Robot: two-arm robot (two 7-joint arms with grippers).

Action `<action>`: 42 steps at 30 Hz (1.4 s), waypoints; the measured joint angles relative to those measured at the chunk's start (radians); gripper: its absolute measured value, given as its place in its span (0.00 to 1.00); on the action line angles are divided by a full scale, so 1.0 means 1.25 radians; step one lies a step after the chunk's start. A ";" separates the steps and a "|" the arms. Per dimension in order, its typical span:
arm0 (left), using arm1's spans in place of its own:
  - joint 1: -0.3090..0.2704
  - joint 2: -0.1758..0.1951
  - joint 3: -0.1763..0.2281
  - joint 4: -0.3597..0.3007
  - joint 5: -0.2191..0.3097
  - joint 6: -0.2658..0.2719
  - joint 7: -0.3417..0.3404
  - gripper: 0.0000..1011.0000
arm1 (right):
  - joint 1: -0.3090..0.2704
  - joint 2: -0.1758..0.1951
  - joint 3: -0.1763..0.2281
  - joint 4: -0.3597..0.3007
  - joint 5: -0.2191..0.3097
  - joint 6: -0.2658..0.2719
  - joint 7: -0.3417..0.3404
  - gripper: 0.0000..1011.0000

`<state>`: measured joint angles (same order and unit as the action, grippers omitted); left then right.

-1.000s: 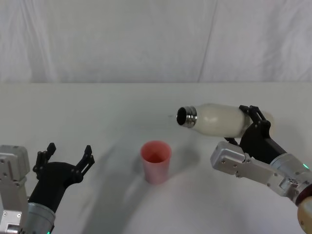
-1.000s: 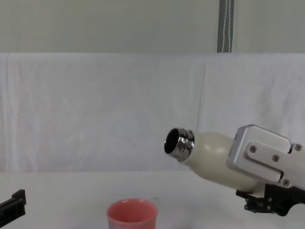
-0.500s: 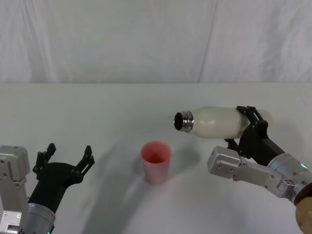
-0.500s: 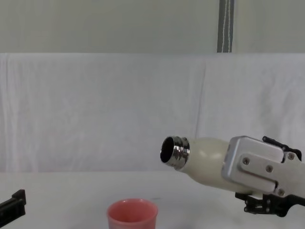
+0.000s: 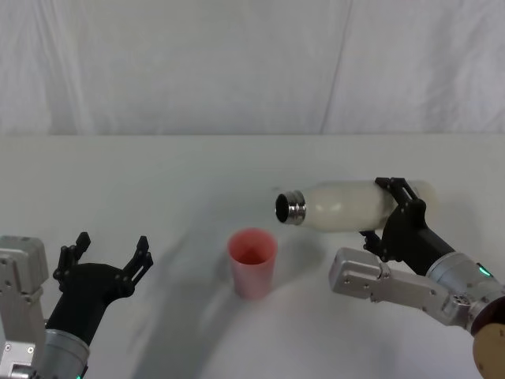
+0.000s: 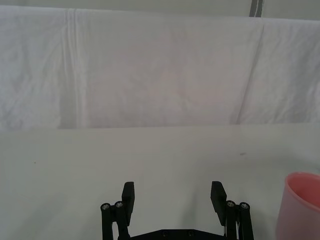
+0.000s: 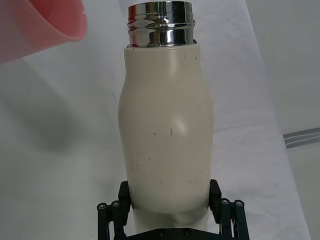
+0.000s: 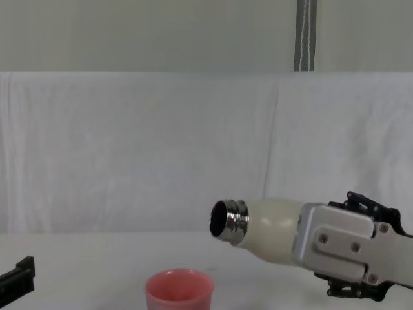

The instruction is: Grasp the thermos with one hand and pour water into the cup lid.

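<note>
My right gripper (image 5: 398,207) is shut on the thermos (image 5: 339,205), a cream-white bottle held nearly level in the air, its steel neck (image 5: 288,208) pointing left. The open mouth hangs just up and right of the cup lid (image 5: 252,261), a pink cup standing upright on the table. From the chest, the thermos (image 8: 264,229) hovers above and right of the cup lid (image 8: 179,290). In the right wrist view the black fingers (image 7: 217,205) clamp the thermos (image 7: 167,130) at its base, with the cup lid (image 7: 37,25) beyond the neck. My left gripper (image 5: 106,257) rests open at the table's near left.
A white cloth covers the table (image 5: 158,181) and hangs as a backdrop behind it. The left wrist view has the open left gripper (image 6: 172,197) over bare cloth, the cup lid's edge (image 6: 300,207) off to one side.
The right gripper has carried the thermos left and lower, bringing its mouth closer to the cup lid and tilting the neck down. The left arm has stayed still.
</note>
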<state>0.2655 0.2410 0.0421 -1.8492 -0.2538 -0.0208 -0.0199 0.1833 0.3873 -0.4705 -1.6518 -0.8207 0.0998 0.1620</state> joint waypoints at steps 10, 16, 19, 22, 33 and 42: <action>0.000 0.000 0.000 0.000 0.000 0.000 0.000 0.99 | 0.006 0.002 -0.013 0.006 -0.019 0.000 -0.002 0.94; 0.000 0.000 0.000 0.000 0.000 0.000 0.000 0.99 | 0.012 0.002 -0.020 0.014 -0.030 0.000 -0.008 0.94; 0.000 0.000 0.000 0.000 0.000 0.000 0.000 0.99 | 0.016 0.002 -0.024 0.017 -0.038 0.000 -0.012 0.94; 0.000 0.000 0.000 0.000 0.000 0.000 0.000 0.99 | 0.020 0.002 -0.028 0.021 -0.045 0.000 -0.014 0.94; 0.000 0.000 0.000 0.000 0.000 0.000 0.000 0.99 | 0.032 0.005 -0.040 0.026 -0.063 -0.004 -0.022 0.94; 0.000 0.000 0.000 0.000 0.000 0.000 0.000 0.99 | 0.042 0.007 -0.048 0.031 -0.075 -0.009 -0.029 0.94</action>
<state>0.2655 0.2409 0.0421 -1.8492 -0.2539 -0.0208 -0.0198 0.2353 0.3966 -0.5300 -1.6131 -0.9146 0.0885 0.1256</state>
